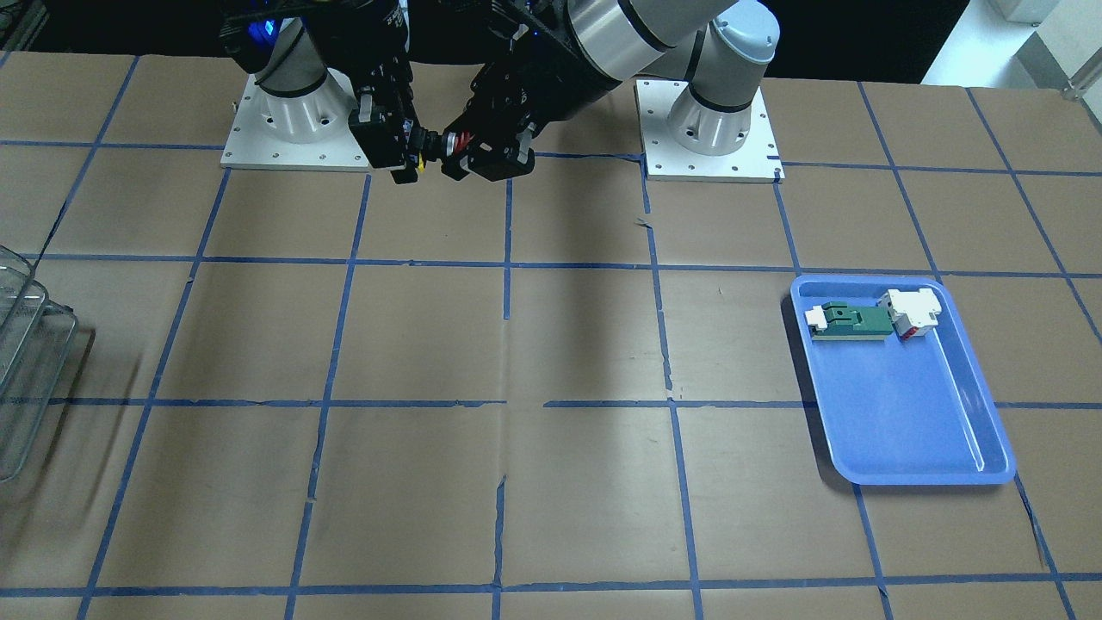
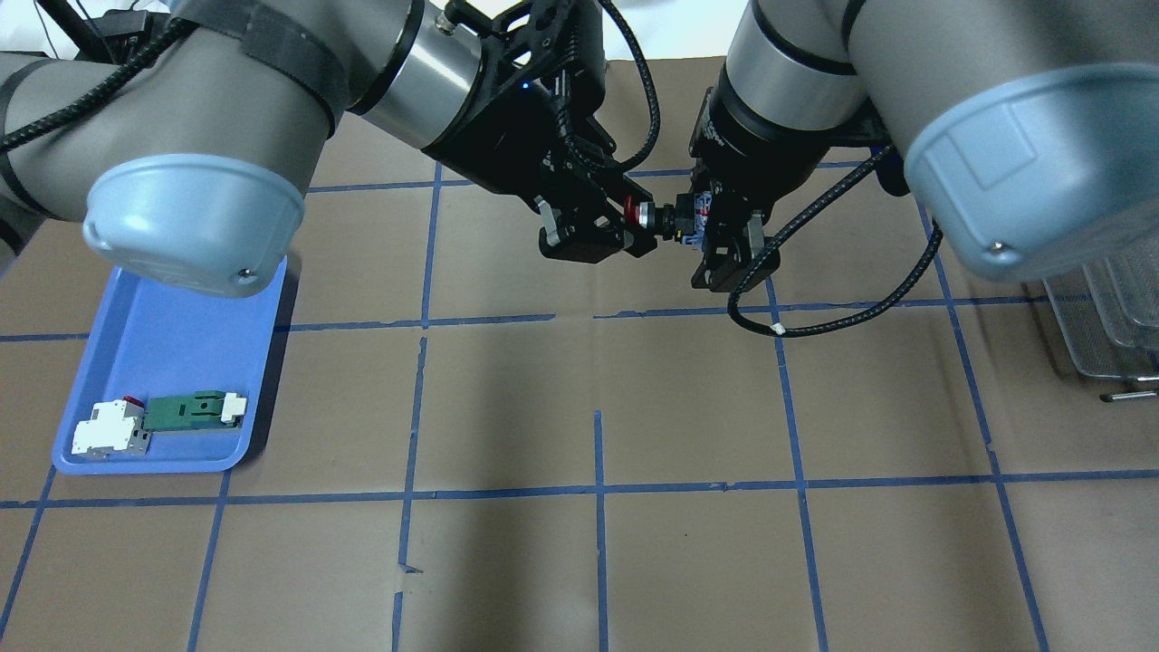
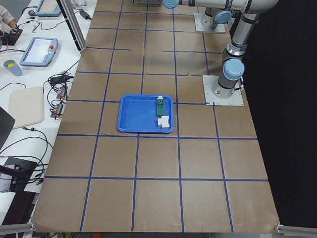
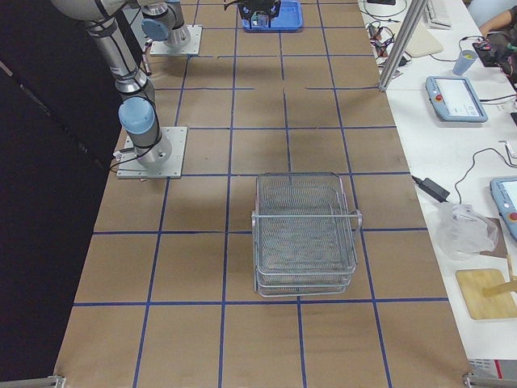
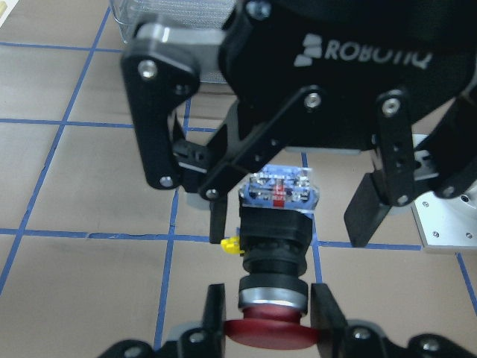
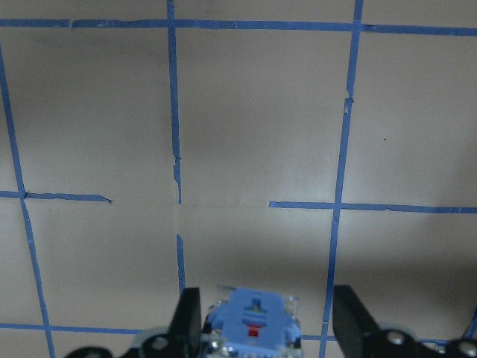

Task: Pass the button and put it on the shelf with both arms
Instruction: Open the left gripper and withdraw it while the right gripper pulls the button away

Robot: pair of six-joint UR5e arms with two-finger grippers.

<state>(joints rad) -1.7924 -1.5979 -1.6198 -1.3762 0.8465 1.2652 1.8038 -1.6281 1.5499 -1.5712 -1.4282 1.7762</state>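
The button [image 2: 665, 218], with a red head, a black body and a blue-and-clear rear block, hangs level in the air between the two grippers. My left gripper [image 2: 634, 223] is shut on its red-head end; in the left wrist view the fingers [image 5: 215, 309] clamp just behind the head. My right gripper [image 2: 715, 234] is open around the blue block [image 6: 253, 319], with a clear gap at one finger [image 6: 350, 321]. Both grippers also show in the front-facing view, left [image 1: 472, 155] and right [image 1: 406, 153], close to the robot bases. The wire-mesh shelf [image 4: 305, 234] stands on the table at the robot's right.
A blue tray [image 1: 913, 430] on the robot's left holds a green-and-white flat part [image 1: 852, 320] and a white-and-red block [image 1: 911, 312]. The shelf's edge shows in the overhead view [image 2: 1114, 317]. The brown table has a blue tape grid. Side benches hold tablets and cables.
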